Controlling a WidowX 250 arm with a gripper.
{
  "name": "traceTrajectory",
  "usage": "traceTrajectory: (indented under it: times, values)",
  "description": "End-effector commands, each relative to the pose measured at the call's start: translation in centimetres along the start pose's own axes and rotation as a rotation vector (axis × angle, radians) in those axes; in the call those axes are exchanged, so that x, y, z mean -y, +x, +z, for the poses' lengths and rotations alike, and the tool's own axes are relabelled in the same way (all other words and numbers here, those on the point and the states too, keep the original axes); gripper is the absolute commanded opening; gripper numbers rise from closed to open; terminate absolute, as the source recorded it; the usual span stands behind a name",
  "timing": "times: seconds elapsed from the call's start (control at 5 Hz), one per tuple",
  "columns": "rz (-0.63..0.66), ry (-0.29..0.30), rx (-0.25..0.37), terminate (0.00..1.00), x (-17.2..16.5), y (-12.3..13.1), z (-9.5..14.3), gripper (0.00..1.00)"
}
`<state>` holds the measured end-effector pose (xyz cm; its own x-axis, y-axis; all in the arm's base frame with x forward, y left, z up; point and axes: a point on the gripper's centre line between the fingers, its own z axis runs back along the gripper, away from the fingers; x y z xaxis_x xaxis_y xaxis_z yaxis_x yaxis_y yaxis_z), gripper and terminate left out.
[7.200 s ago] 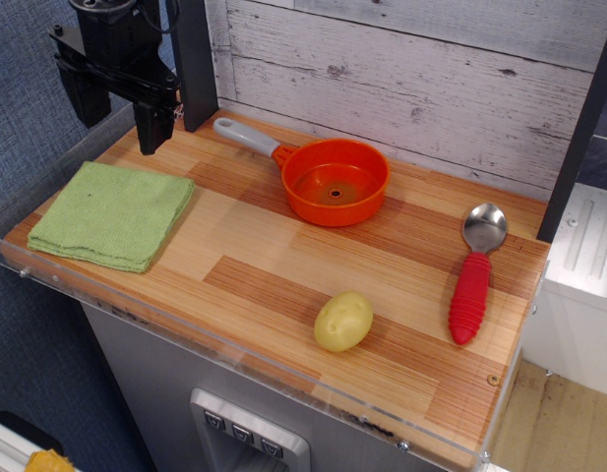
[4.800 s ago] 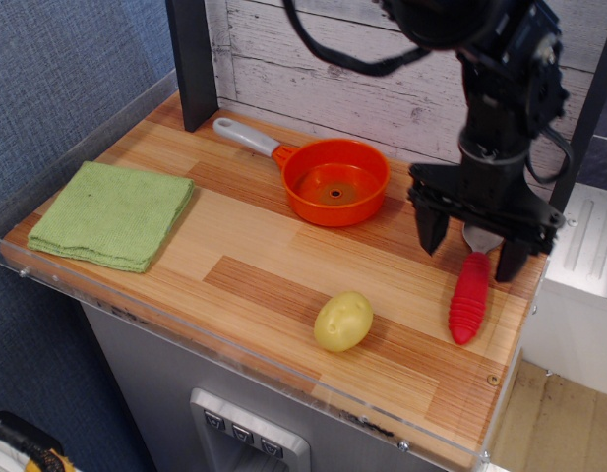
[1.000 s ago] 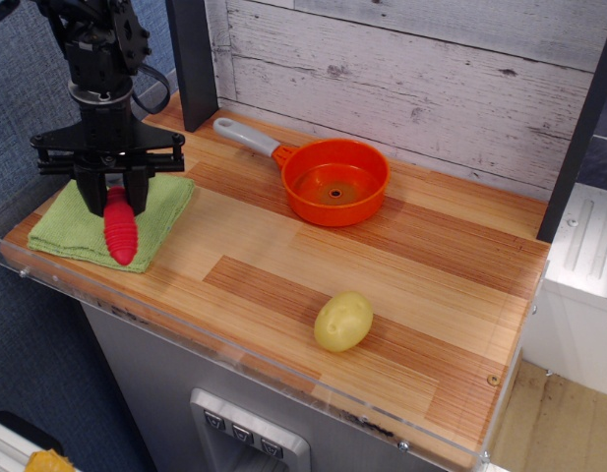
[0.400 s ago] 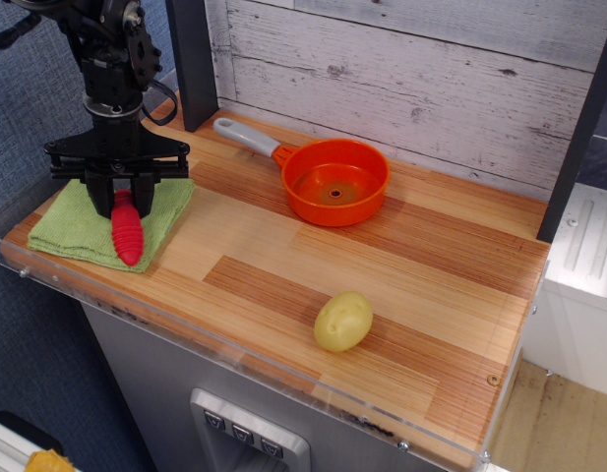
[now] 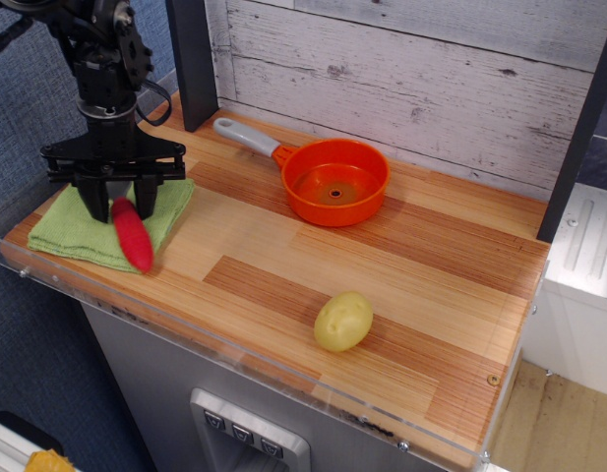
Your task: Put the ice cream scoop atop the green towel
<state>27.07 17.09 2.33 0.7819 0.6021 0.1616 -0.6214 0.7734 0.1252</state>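
Observation:
The green towel point(image 5: 72, 224) lies at the table's front left corner. The ice cream scoop's red ribbed handle point(image 5: 133, 236) lies tilted on the towel's front right part, with its tip at the towel's front edge. The scoop's silver bowl is hidden behind the gripper. My black gripper point(image 5: 117, 204) hangs just above the towel, over the handle's upper end. Its fingers point(image 5: 91, 204) stand apart on either side of that end, with a gap to the handle, so it is open.
An orange pan point(image 5: 335, 182) with a grey handle point(image 5: 242, 136) sits at the back centre. A yellow potato point(image 5: 342, 322) lies near the front edge. A dark post point(image 5: 192, 59) stands behind the towel. A clear plastic lip point(image 5: 234, 344) runs along the front edge.
The gripper carried the scoop from the table's right side to the towel. In the last half second its fingers spread a little and the red handle tipped to the right onto the towel.

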Motion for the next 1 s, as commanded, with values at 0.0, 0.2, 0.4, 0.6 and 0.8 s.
traceTrajectory:
  times: [0.0, 0.2, 0.4, 0.6, 0.8]
  values:
    - [0.008, -0.019, 0.066, 0.00, -0.9, 0.3, 3.2, 1.00]
    - [-0.015, -0.009, 0.086, 0.00, -0.5, 0.3, 4.8, 1.00]
    - [-0.151, -0.003, 0.106, 0.00, 0.3, 0.1, 6.6, 1.00]
    - [-0.379, -0.030, 0.126, 0.00, 1.4, 0.0, 8.2, 1.00]
    - [-0.481, -0.030, 0.106, 0.00, 2.1, -1.3, 9.5, 1.00]
